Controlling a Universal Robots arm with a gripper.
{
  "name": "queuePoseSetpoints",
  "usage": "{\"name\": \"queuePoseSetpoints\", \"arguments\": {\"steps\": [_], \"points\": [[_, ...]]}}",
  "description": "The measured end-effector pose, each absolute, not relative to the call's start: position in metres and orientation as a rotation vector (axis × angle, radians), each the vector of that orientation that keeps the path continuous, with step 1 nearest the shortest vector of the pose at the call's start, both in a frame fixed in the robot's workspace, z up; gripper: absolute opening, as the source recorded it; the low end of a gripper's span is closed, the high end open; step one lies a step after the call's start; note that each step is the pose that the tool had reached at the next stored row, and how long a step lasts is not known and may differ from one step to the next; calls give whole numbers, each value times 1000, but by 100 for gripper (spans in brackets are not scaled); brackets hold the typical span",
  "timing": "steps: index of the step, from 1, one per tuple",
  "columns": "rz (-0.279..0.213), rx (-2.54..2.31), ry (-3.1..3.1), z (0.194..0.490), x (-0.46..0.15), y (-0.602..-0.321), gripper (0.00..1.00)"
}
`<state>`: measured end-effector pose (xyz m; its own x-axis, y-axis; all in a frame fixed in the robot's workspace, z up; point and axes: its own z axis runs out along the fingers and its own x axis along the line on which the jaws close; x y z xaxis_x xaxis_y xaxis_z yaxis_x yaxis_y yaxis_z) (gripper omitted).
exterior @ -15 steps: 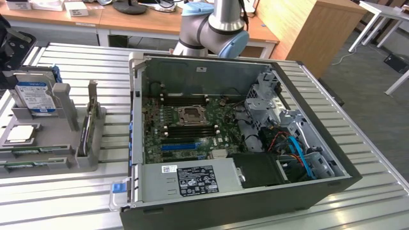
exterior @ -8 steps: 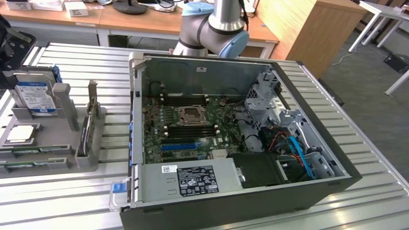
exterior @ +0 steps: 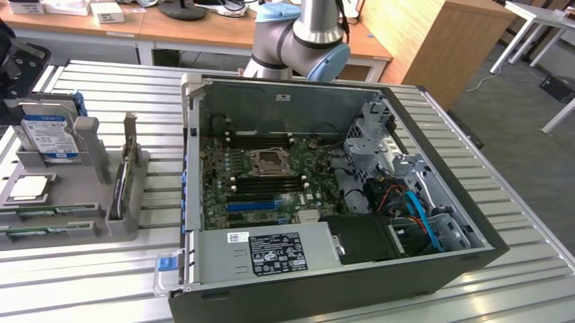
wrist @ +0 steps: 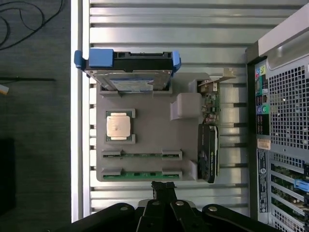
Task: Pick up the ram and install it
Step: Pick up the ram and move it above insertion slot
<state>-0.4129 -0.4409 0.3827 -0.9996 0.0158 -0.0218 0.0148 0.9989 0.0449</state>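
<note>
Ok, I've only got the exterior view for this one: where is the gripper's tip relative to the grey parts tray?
Observer: In the wrist view the gripper lines up with the tray's edge, beside the outer ram stick; I cannot tell its height.
Operator: Is it holding anything?
Observer: No. It is shut and empty; that stick and the second ram stick lie in their slots.

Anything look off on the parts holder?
Nothing stands out. Both ram sticks lie straight in their slots on the grey holder, the processor sits square, and the hard drive and card stand in their slots. The shut gripper hovers near the holder's ram end.
</note>
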Motion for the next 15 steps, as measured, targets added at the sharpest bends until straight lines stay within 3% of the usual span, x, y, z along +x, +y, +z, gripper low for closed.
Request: {"name": "queuePoseSetpoints", "arguments": {"steps": [15], "points": [[69, -373, 3102, 383, -413, -441, 11]]}}
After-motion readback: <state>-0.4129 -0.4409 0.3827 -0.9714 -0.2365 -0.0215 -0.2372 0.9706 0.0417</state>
